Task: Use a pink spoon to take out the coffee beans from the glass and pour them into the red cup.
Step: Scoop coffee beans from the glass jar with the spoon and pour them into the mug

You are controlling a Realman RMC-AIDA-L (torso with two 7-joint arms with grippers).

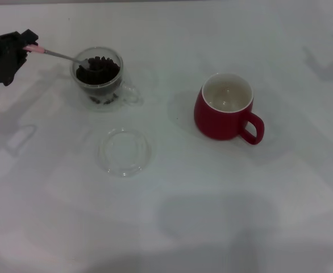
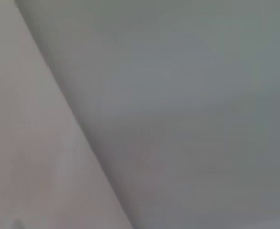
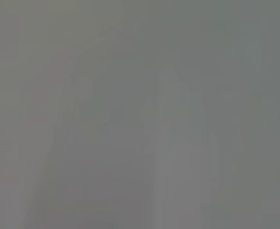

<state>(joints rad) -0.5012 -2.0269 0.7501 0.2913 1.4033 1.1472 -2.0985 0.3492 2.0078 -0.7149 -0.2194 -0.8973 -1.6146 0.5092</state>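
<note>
Glass [image 1: 98, 74] left of red cup [image 1: 223, 108]

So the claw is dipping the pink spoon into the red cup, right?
Not quite. In the head view the left claw holds the pink spoon, but its bowl sits in the glass among the coffee beans. The red cup stands apart, with no beans in it.

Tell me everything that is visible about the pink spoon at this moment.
The pink spoon is a small teaspoon with a pale pink handle and a shiny metal stem and bowl. The left gripper holds it by the handle end, at the table's far left. The spoon lies nearly level, its stem crossing the rim of the glass. Its bowl sits over the coffee beans and seems to carry some.
</note>
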